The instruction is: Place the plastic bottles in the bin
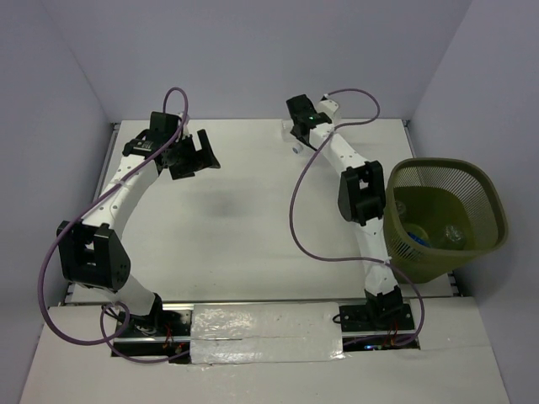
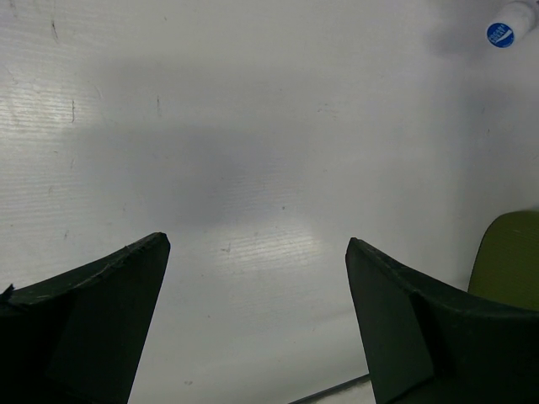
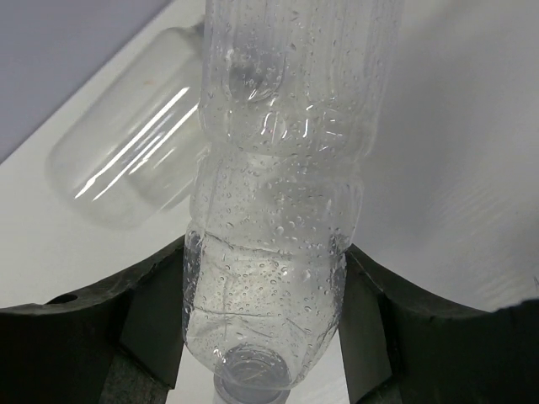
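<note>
Right wrist view: squeezing a clear bottle (image 3: pixel 278 168) snugly in the right gripper (image 3: pixel 265 328), ready for the bin (image 1: pixel 488 181); holding the left gripper (image 2: pixel 257 248) wide, empty, aside.

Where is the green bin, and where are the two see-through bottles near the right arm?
bin (image 1: pixel 429 266), top view, on its near outer wall.
near bottle (image 3: pixel 278 219), right wrist view, on its wet middle.
far bottle (image 3: pixel 126 164), right wrist view, on its clear side.

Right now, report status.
Left end effector open, empty. Right end effector clamped on clear bottle; second bottle lying behind. Two bottles in bin. No obstruction seen.
</note>
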